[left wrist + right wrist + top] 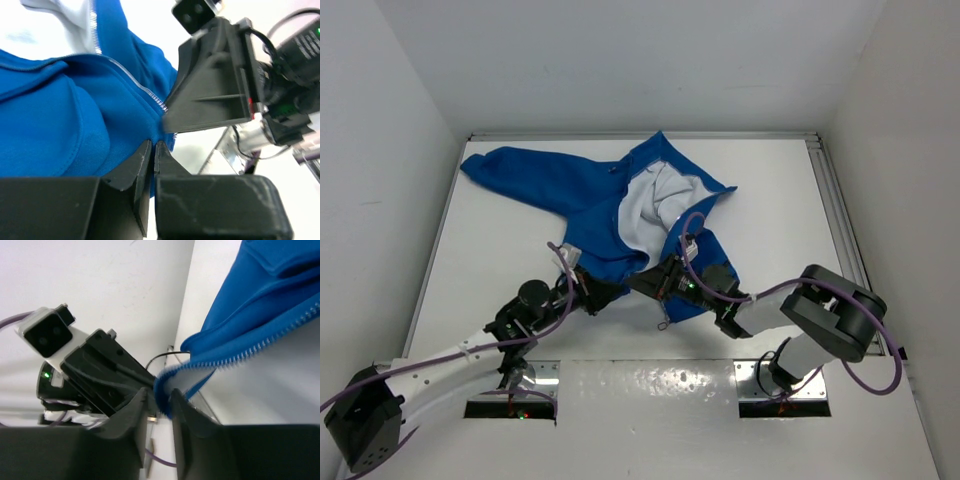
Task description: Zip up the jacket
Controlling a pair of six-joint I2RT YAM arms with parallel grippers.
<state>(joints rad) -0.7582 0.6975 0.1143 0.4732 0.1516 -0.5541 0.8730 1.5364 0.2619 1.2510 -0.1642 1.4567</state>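
Note:
The blue jacket [582,198] lies spread on the white table [770,200], front open, pale lining [645,215] showing. Both grippers meet at its near hem. My left gripper [592,296] [152,149] is shut, pinching a thin edge of the jacket [55,120] just below the bottom end of the zipper [135,82]. My right gripper [655,282] [160,392] stands slightly open; the folded zipper edge [167,385] of the jacket [260,300] hangs between its fingers, against the right one and apart from the left one. Each wrist view shows the other gripper close by.
Grey walls close in the table on the left, back and right. Two metal mounting plates [785,385] sit at the near edge. Purple cables [880,375] loop round the right arm. One sleeve [505,170] stretches to the far left.

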